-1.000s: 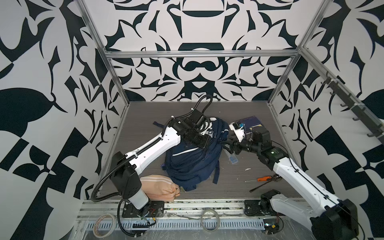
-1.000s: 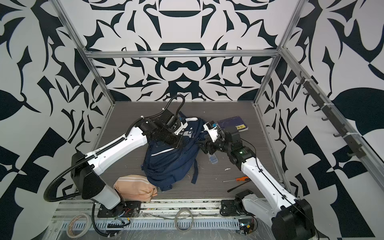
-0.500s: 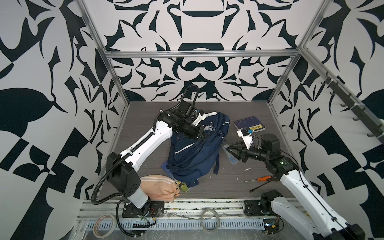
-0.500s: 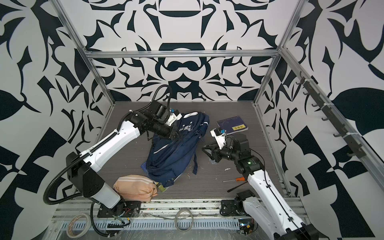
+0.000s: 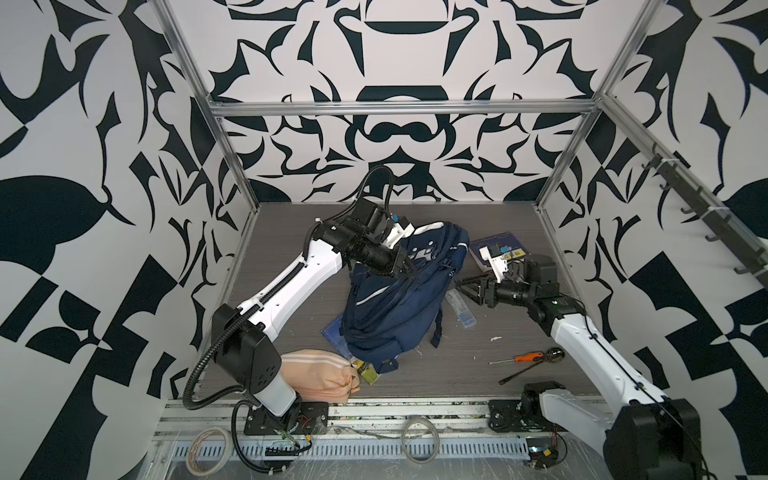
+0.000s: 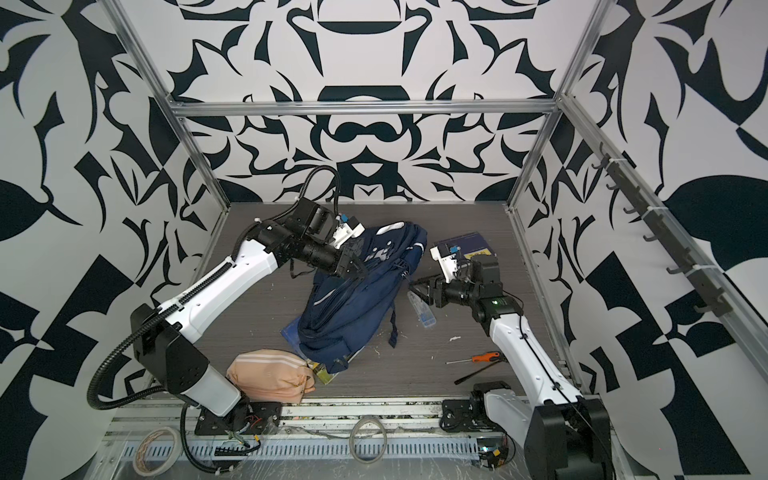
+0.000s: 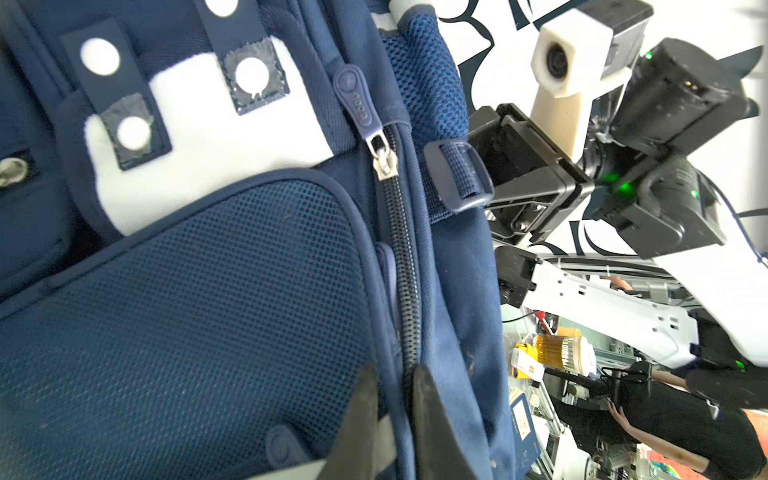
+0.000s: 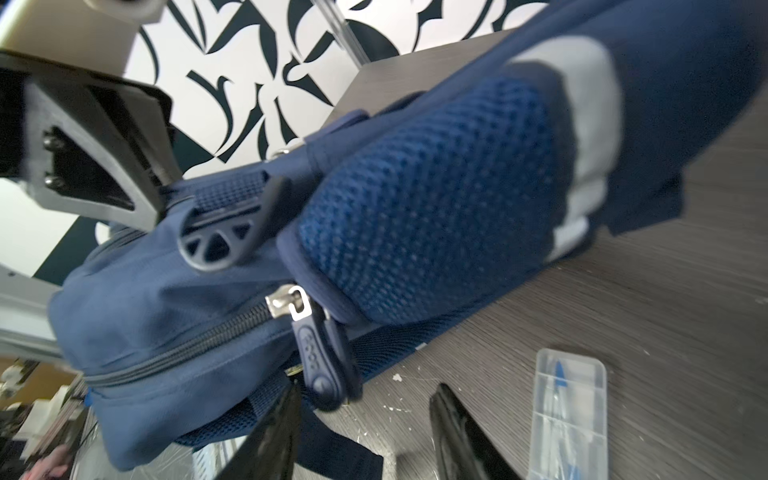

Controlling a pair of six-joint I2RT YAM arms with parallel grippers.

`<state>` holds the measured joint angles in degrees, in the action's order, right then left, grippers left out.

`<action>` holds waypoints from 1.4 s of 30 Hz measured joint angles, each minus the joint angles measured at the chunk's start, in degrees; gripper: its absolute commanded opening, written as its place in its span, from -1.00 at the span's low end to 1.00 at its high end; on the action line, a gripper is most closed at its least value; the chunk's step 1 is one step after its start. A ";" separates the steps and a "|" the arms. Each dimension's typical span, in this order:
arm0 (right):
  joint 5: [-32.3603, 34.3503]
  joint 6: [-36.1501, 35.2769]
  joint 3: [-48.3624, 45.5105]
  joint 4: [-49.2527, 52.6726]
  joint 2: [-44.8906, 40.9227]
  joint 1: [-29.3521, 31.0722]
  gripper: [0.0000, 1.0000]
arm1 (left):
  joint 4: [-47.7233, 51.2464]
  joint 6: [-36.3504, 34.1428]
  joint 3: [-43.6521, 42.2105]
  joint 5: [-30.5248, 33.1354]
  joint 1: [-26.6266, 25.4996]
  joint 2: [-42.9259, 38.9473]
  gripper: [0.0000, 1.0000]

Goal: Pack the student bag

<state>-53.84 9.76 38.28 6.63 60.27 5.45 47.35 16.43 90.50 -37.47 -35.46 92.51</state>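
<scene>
The navy student bag (image 5: pixel 399 299) (image 6: pixel 353 303) lies mid-table with its top end lifted toward the back. My left gripper (image 5: pixel 405 270) (image 7: pixel 392 374) is shut on the bag's fabric along the closed zip line. The zip's pull (image 7: pixel 357 99) (image 8: pixel 320 361) hangs free at the end of the zip. My right gripper (image 5: pixel 461 286) (image 8: pixel 365 388) stands open just right of the bag, low over the table. That pull tab hangs just ahead of the right gripper's fingertips, and nothing is between them.
A clear plastic case (image 5: pixel 461 307) (image 8: pixel 569 415) lies beside the right gripper. A navy book (image 5: pixel 498 249) lies at the back right. An orange-handled screwdriver (image 5: pixel 519 358) and a black rod (image 5: pixel 519 374) lie front right. A peach pouch (image 5: pixel 320 374) sits front left by the left arm's base.
The bag's top has moved up and right, so the bag now stands narrower. The right gripper came off the bag's side and hovers just right of it.
</scene>
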 measured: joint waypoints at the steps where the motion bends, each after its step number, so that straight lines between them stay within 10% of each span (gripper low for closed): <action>1: -0.85 -0.26 0.46 0.00 0.20 0.00 -0.03 | -0.04 0.00 0.00 -0.17 0.11 0.00 -1.00; 7: -4.37 -1.22 2.43 0.96 0.20 0.00 -0.47 | -0.04 -0.20 0.00 -1.16 0.46 0.00 -1.00; 20: -6.27 -1.40 3.02 2.56 3.23 0.28 -0.23 | -0.48 -0.24 -0.15 -2.16 0.85 0.00 -1.00; 33: -6.80 -2.05 4.72 2.54 5.35 2.51 -0.76 | -0.44 -0.59 -0.15 -2.67 1.07 0.00 -1.00; 42: -7.06 -1.70 5.09 2.32 6.23 2.71 -0.31 | -0.44 -0.68 -0.15 -2.86 1.07 0.00 -1.00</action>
<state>-60.90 8.05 43.38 8.95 66.50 8.16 46.92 15.75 90.35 -40.34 -34.39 92.51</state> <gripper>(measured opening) 0.337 0.142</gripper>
